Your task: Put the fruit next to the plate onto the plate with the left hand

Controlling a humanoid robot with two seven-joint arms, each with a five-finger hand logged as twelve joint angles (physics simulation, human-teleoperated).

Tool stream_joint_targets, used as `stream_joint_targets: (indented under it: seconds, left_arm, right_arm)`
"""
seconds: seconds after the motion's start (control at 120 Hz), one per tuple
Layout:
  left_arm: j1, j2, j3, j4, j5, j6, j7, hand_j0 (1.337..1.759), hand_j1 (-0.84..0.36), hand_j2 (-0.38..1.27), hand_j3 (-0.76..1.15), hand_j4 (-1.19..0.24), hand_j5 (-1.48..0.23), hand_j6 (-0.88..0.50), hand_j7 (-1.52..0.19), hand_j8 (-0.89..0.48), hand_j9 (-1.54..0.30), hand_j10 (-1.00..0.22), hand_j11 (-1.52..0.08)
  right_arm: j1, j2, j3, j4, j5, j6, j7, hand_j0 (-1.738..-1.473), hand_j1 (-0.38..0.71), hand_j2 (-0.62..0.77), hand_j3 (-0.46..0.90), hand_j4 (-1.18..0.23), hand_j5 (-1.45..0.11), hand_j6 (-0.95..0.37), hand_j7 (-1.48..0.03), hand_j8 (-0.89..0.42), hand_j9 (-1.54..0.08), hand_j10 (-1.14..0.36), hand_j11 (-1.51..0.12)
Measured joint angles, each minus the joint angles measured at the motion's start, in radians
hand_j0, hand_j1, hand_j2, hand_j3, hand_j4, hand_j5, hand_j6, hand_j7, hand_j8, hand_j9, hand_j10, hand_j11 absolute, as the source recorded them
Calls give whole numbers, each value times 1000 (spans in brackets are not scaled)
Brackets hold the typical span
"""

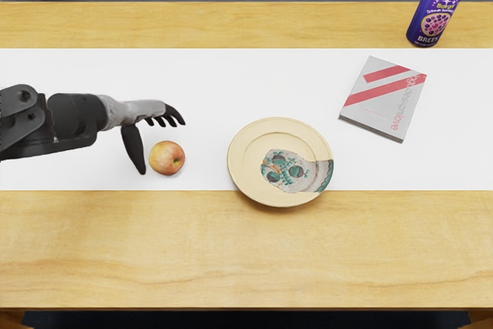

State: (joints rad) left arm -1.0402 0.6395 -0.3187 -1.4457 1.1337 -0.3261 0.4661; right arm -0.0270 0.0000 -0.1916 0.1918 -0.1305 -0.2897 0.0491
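Left hand (148, 119) beside apple (166, 157); "BREEY" can (434, 13)

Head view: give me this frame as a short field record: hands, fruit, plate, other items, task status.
left hand: open, fingers spread, just left of the apple, holding nothing
right hand: not in view
apple: on the white runner, left of the plate, apart from it
plate: patterned, no fruit on it
other items: book and soda can, far right
task status: apple not yet grasped
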Motion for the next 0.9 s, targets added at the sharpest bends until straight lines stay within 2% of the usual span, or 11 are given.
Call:
stream_joint_targets:
  seconds: [0.117, 0.25, 0.458, 0.9]
  left_arm:
    - [19, 5, 15, -32, 5, 17, 29, 1658, 57, 51, 0, -248, -319, -250, -319, -249, -319, -248, -318]
    - [16, -6, 20, -43, 6, 32, 42, 1658, 54, 52, 0, -251, -322, -252, -322, -251, -321, -250, -321]
    - [1, -51, 26, -16, 2, 51, 48, 1658, 42, 54, 0, -261, -335, -262, -335, -261, -335, -260, -335]
    - [6, -75, 60, 32, 2, 65, 48, 1658, -112, 80, 0, -388, -502, -389, -501, -389, -501, -388, -501]
  right_arm:
    - [3, 0, 0, 0, 0, 0, -1, -1658, -307, -7, 0, -35, -46, -36, -46, -35, -46, -35, -46]
    - [5, 0, 0, 0, 0, 0, 0, -1658, -307, -7, 0, -36, -46, -36, -46, -36, -46, -35, -46]
    - [5, 0, 0, 0, 0, 0, 0, -1658, -307, -7, 0, -36, -46, -36, -46, -35, -46, -35, -46]
    - [6, 0, 0, 0, 0, 0, -1, -1658, -307, -7, 0, -35, -46, -36, -46, -35, -46, -35, -46]
